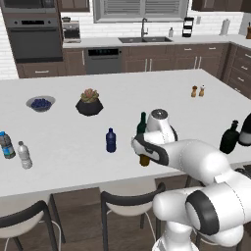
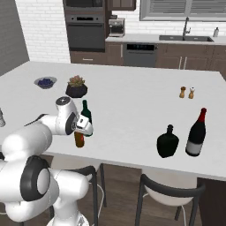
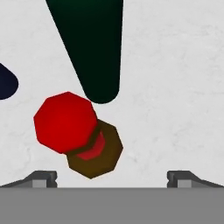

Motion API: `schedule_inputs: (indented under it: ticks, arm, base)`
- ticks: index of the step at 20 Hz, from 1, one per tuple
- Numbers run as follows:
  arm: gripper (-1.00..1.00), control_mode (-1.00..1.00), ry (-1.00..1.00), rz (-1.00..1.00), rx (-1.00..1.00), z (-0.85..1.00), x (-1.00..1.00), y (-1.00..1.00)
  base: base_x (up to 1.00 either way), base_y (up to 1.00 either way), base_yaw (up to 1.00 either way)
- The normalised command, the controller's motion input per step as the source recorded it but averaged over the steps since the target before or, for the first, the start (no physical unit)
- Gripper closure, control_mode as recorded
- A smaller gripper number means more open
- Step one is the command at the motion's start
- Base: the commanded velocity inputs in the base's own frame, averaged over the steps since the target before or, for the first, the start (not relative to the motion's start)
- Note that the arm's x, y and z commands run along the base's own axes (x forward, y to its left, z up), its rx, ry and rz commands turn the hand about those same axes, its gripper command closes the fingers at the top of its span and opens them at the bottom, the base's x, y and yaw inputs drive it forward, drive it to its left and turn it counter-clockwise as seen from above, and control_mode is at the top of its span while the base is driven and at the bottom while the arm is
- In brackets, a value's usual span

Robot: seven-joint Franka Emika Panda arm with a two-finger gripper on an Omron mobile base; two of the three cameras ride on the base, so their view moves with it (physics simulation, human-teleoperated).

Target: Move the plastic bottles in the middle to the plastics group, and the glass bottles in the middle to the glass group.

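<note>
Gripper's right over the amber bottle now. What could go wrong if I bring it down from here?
1. The green bottle stands close beside the amber bottle; a descending finger could knock it over.
2. In the hand view the red cap sits left of centre between the open fingertips, so the gripper may close off-centre and tip the bottle.
3. The dark blue bottle stands nearby on the counter.

Both base views share the counter (image 1: 59, 147); hand view looks straight down, close
</note>
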Motion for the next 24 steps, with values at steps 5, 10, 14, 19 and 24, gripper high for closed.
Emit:
schedule_inputs:
  ticks: [5, 10, 14, 19, 24]
  arm:
    - [-1.00, -1.00, 0.00, 0.00, 0.00, 0.00, 0.00, 0.14]
    - [-1.00, -1.00, 0.00, 0.00, 0.00, -0.01, 0.06, 0.08]
    - [-1.00, -1.00, 0.00, 0.00, 0.00, -0.10, 0.16, 0.00]
    - [-1.00, -1.00, 0.00, 0.00, 0.00, -0.12, 0.15, 0.00]
    - [-1.00, -1.00, 0.00, 0.00, 0.00, -0.08, 0.03, 0.00]
  base:
    - [0.00, 0.00, 0.00]
    - [0.00, 0.00, 0.00]
    - [0.00, 0.00, 0.00]
    - [0.00, 0.00, 0.00]
    - [0.00, 0.00, 0.00]
